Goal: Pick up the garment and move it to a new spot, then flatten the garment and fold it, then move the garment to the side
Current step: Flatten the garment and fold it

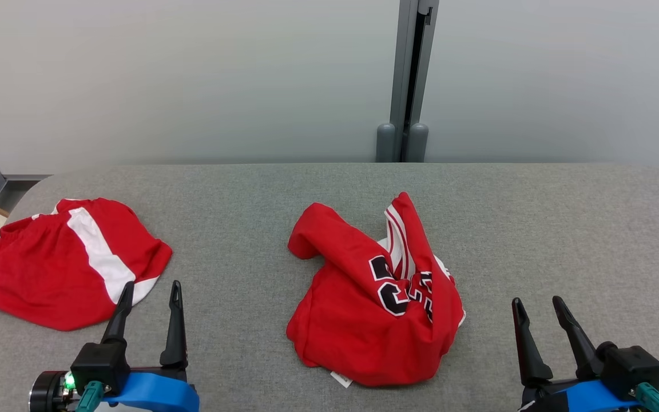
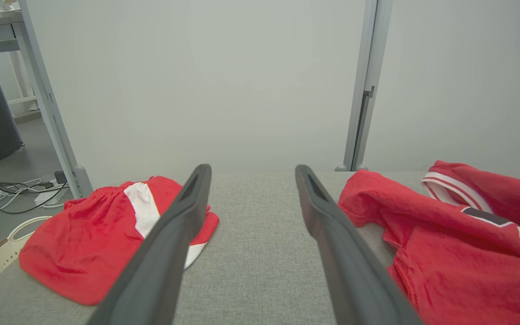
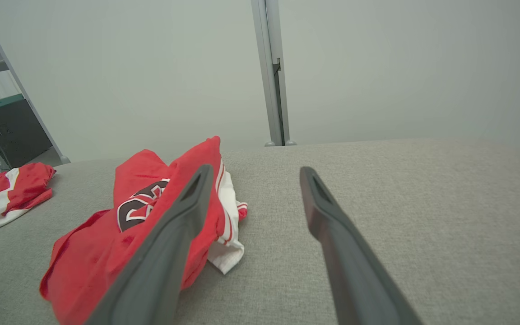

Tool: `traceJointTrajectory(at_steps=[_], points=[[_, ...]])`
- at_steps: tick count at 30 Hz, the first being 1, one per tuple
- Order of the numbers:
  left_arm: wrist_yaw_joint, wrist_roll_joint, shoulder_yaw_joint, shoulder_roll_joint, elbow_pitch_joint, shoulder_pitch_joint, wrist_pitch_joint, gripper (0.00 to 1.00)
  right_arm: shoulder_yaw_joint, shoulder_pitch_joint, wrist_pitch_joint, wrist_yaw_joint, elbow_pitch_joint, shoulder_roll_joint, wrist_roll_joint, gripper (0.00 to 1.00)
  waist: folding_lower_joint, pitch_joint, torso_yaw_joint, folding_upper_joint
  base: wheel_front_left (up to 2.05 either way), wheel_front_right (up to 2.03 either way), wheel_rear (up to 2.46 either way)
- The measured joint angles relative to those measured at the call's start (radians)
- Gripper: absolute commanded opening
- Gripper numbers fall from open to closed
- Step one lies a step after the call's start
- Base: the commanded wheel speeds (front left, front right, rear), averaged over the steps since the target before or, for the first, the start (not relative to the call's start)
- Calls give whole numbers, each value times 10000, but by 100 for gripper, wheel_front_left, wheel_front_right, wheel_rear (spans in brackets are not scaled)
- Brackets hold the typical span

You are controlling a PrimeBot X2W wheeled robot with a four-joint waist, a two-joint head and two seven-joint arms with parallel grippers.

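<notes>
Between both grippers, crumpled jersey (image 1: 372, 297)

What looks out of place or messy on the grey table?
The red jersey with black numbers lies crumpled and twisted at the centre of the grey table, white inside showing, a white tag sticking out. The red shorts with a white stripe sit bunched by its left edge. Nothing looks torn.

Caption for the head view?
Left pincer and right pincer, open, near a crumpled red jersey; red shorts lie left.
</notes>
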Motion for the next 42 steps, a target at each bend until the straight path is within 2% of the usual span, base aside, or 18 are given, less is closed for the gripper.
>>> traceJointTrajectory(at_steps=[11,17,23,33,42], points=[[-98,117,75,-125,29,-42,0,100,111,-240,0,0,171,0,-144,100,0,19,108,0,0,0,0],[-134,136,15,-222,31,-86,0,100,395,-1466,75,0,487,2,-637,100,0,135,224,0,0,0,0],[-209,148,-63,-301,13,-257,0,100,811,-3419,479,0,1344,-190,-932,100,0,523,347,0,0,0,0],[-307,117,-316,-504,42,-1007,0,100,1323,-6453,1461,0,4408,-692,-1241,100,1,1428,936,0,0,0,0],[-322,23,-548,-577,117,-1380,0,100,1453,-7556,2102,0,7568,-761,-1229,100,1,2035,1518,0,0,0,0]])
